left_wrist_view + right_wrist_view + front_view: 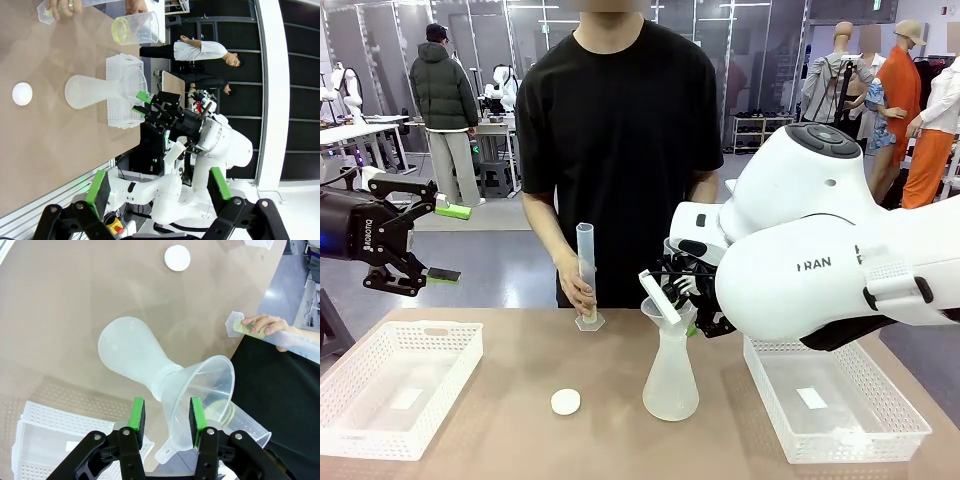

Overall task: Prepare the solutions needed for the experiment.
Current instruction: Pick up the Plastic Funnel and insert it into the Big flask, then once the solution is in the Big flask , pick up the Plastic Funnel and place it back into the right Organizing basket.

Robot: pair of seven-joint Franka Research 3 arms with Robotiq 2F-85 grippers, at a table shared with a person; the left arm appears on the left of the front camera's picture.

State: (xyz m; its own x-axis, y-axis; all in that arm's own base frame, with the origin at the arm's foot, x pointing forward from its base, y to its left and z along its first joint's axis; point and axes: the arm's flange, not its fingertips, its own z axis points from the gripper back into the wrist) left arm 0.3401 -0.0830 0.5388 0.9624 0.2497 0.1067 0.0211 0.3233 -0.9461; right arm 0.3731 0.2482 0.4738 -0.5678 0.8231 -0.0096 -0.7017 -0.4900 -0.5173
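R arm nearest; R jaws apart, straddling funnel rim. L jaws apart, empty, raised at table left end. Flask carries funnel. Solutions: yellow-green, in beaker near flask & in cylinder base, under person's hand.

2 bskts, 1 flask, 1 cyl.

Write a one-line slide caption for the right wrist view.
Right gripper, jaws apart, straddles the rim of a funnel seated in a flask; a person's hand holds a graduated cylinder nearby.
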